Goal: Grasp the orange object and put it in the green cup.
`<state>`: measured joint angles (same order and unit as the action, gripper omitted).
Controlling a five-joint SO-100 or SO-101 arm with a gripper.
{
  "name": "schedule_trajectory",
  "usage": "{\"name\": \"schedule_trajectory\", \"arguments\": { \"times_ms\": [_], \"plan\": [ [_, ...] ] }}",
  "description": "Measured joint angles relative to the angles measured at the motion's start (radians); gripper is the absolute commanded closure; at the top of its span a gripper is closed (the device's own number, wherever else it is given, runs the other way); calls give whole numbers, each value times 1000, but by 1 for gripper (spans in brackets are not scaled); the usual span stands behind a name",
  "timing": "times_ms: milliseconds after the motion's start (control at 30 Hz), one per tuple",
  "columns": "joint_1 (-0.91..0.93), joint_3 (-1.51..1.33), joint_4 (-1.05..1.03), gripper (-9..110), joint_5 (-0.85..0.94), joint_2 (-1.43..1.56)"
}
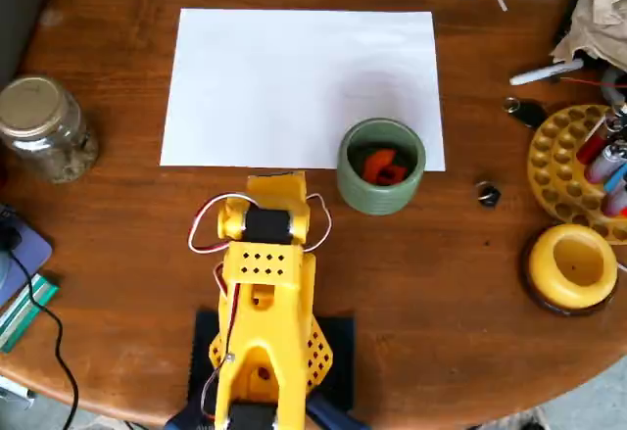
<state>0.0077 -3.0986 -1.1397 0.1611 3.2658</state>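
Home hobby desk, by the look of it. I sit on a round wooden table (451,283), varnished brown, domestic rather than lab bench. Clutter at the edges: glass jar (44,126) with metal lid, yellow pen holder (578,161) stuck with markers, crumpled brown paper (598,14), loose marker (544,74), black cable (39,303). A white paper sheet (294,87) serves as work mat.

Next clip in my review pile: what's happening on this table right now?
A yellow robot arm sits folded back near the table's front edge, holding nothing that can be seen; its gripper is hidden from the overhead view. The orange object already lies inside the green cup, which stands at the corner of a white sheet of paper.
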Motion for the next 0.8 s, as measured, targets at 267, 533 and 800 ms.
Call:
{"name": "schedule_trajectory", "arguments": {
  "times_ms": [267, 533, 800],
  "plan": [
    [31, 0, -3, 102, -2, 0],
    [38, 0, -3, 102, -2, 0],
    [38, 0, -3, 102, -3, 0]
  ]
}}
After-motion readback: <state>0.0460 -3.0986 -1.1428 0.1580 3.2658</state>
